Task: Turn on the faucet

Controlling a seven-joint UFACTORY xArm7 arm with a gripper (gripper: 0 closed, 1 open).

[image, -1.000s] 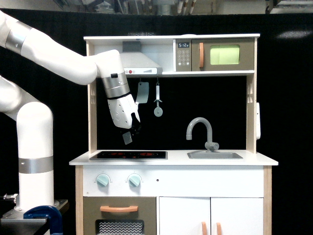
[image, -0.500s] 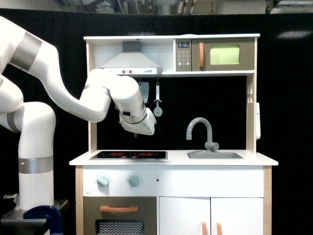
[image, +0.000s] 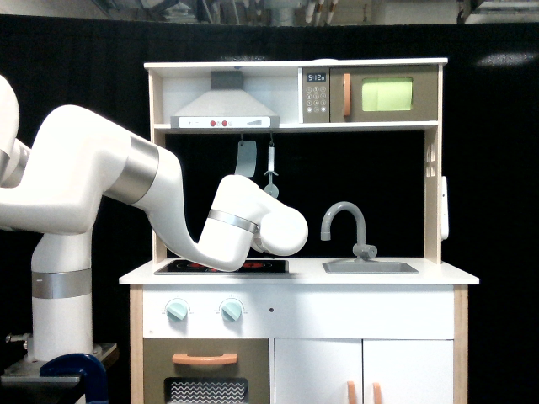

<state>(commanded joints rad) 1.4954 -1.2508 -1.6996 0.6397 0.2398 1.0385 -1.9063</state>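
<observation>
Exterior view: the white arm (image: 168, 210) folds low over the stove top (image: 221, 267), its pincer hidden behind the wrist, so whether it's apart or together I cannot tell. At its three o'clock, apart, the faucet (image: 347, 225) stands behind the sink (image: 370, 267) on the bench (image: 438, 274).

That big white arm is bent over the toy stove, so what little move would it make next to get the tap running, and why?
Probably a short reach toward the exterior view's right. The white arm's rounded end hangs over the black stovetop, apart from the matte grey gooseneck faucet. The faucet's small stubby grey lever sits untouched by the grey sink. The hand itself is hidden, so whether it is open cannot be told.
</observation>
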